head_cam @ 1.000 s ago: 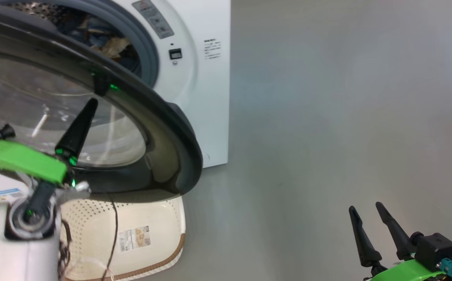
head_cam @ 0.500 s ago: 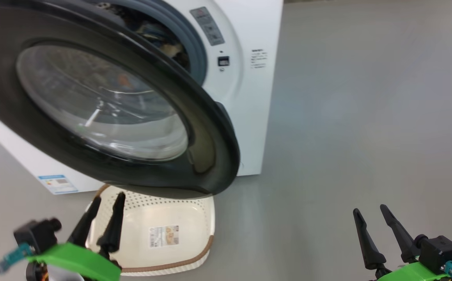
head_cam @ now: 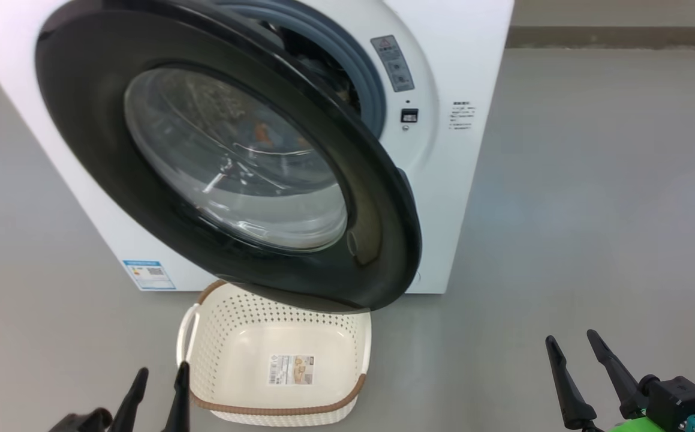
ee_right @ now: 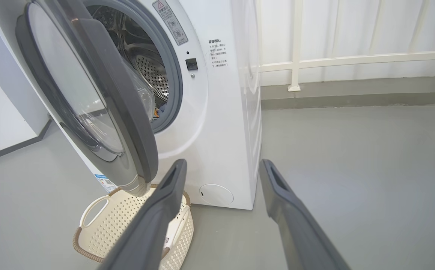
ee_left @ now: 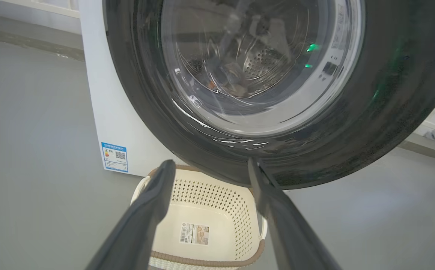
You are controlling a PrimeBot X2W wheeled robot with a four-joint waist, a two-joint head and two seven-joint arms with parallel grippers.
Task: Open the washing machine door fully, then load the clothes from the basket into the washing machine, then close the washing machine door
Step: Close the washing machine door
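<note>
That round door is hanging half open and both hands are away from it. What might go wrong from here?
1. The washing machine door hangs ajar; the left gripper and right gripper are open and clear of it, so a weak push may not latch it.
2. The clothes lie low by the grey seal and might get pinched.
3. The basket sits under the door's lower edge; a reaching arm could knock it.
</note>
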